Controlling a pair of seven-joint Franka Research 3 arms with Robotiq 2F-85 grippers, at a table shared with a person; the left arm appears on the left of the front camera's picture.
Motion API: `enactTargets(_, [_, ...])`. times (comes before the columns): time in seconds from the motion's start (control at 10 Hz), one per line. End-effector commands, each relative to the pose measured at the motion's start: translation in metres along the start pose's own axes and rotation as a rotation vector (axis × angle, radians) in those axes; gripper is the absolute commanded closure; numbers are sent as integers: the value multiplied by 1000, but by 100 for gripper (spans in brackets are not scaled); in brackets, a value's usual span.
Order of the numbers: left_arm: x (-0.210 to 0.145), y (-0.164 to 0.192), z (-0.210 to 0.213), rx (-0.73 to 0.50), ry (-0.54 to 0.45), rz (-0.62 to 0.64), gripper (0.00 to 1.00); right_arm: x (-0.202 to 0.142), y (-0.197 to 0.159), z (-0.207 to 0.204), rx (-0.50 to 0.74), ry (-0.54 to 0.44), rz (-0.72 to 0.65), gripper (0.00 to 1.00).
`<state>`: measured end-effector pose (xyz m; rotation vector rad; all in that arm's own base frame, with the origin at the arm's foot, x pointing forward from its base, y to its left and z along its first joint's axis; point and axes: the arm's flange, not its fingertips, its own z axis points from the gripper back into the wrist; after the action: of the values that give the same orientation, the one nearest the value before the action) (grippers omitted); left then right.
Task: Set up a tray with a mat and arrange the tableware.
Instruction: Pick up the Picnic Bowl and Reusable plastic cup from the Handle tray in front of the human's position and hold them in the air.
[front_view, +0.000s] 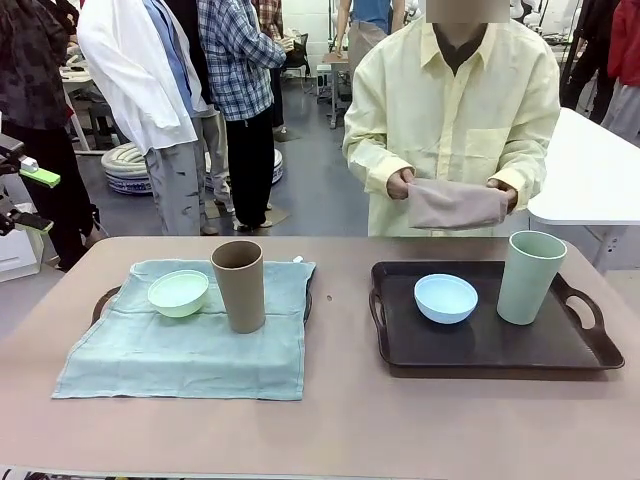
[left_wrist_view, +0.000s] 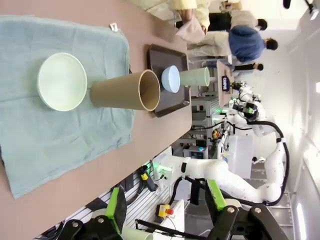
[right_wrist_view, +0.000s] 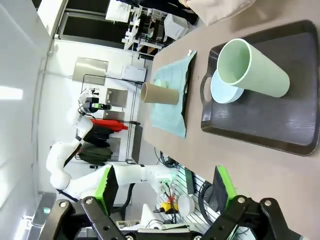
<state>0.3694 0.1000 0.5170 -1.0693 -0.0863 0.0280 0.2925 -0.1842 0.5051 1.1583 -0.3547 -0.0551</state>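
Note:
A mint green bowl (front_view: 178, 292) and a brown cup (front_view: 238, 285) stand on a teal mat (front_view: 180, 350) that covers the left tray (front_view: 103, 300). The bare dark right tray (front_view: 490, 345) carries a light blue bowl (front_view: 446, 298) and a pale green cup (front_view: 530, 277). Behind it, the person holds a folded greyish mat (front_view: 455, 203) in both hands. My left gripper (left_wrist_view: 167, 205) is open, off the table's left side and apart from the brown cup (left_wrist_view: 125, 91). My right gripper (right_wrist_view: 166, 192) is open too, short of the right tray (right_wrist_view: 265, 120).
The brown tabletop (front_view: 340, 420) has free room along its near edge and between the two trays. A white table (front_view: 600, 170) stands at the far right. Several people stand behind the table at the back left.

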Motion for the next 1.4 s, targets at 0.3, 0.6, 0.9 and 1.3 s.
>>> enactTargets(0.3, [0, 0, 0, 0, 0, 0, 16, 0, 0, 0, 0, 0, 0, 0])
enactTargets(0.6, [0, 0, 0, 0, 0, 0, 16, 0, 0, 0, 0, 0, 0, 0])
enactTargets(0.9, [0, 0, 0, 0, 0, 0, 16, 0, 0, 0, 0, 0, 0, 0])
enactTargets(1.3, [0, 0, 0, 0, 0, 0, 16, 0, 0, 0, 0, 0, 0, 0])
